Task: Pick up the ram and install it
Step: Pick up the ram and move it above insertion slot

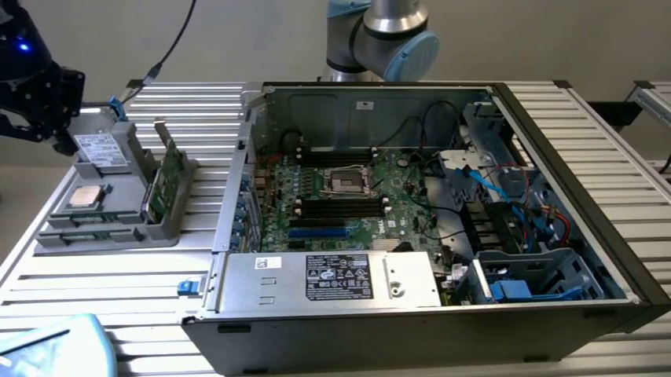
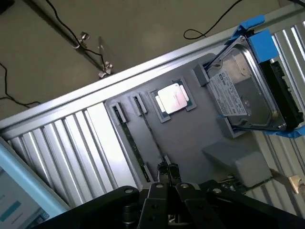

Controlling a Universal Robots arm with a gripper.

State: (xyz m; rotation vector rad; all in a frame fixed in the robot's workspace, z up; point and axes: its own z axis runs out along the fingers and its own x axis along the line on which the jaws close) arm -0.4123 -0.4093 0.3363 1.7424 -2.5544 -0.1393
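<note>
Black two-finger gripper (image 2: 167,171) is pinched fully shut with nothing in it, hanging over the grey plastic parts tray (image 1: 115,236) on the exterior view's left. The ram (image 1: 166,179), a long thin green circuit-board stick, stands on edge in a narrow slot along the tray's side nearest the exterior camera, untouched. Standing upright like that leaves its top edge free for a pinch. A second stick looks to be slotted just beside it. Same tray holds the square silver processor chip (image 2: 172,98), flat in its recess, and the silver drive with white label (image 2: 243,90), propped at a tilt. Open black computer case (image 1: 367,345) lies on its side next to the tray, so the green motherboard (image 1: 357,196) faces up and its black memory slots (image 1: 333,206) can take a straight-down insert. My read: pick not started yet.
</note>
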